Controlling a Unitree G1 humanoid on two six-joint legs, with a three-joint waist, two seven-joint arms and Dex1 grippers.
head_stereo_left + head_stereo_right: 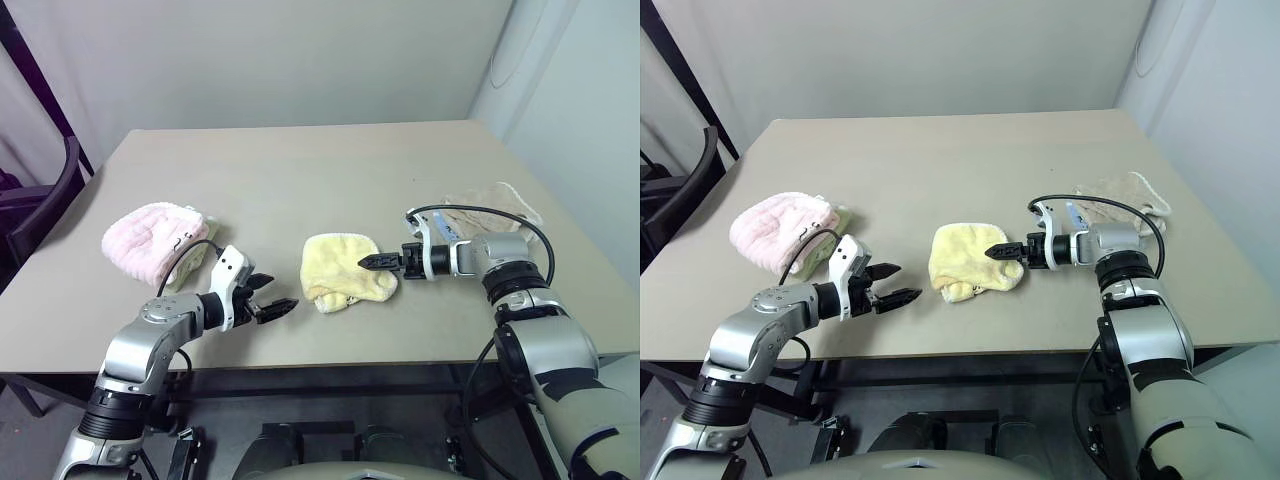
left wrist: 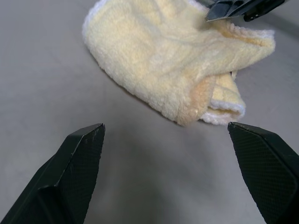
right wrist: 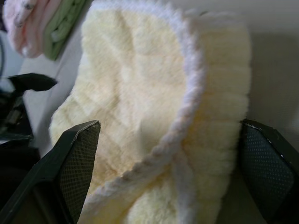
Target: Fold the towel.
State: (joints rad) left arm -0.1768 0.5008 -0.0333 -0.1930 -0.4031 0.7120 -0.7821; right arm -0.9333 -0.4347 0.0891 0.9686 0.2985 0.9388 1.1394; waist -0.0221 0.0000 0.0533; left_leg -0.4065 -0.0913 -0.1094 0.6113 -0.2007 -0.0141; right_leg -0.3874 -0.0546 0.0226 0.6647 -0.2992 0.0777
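Towel (image 1: 345, 267): pale yellow terry, lying bunched and loosely folded on the table (image 1: 300, 170), near the middle of its front half. Whitish edging shows along the folds. Rumpled lump, roughly as wide as long; its slightly longer run goes across the table, left to right, with a doubled-over, rolled end toward the front edge. The embroidered motif cannot be made out.

Left gripper (image 1: 274, 297): off the towel's left side, nearer the table's front edge, apart from the cloth. Fingers spread wide, nothing between them; it aims toward the towel.

Right gripper (image 1: 377, 261): at the towel's right edge, pointing left across it, tips over or just at the cloth; contact cannot be told. In its wrist view the fingers (image 3: 70, 172) stand wide either side of the towel, not pinching it.

Pink fluffy towel (image 1: 150, 238): well left of the yellow towel, with a green cloth (image 3: 65, 25) tucked against it.

Beige towel (image 1: 490, 205): right of the yellow towel, behind the right arm.
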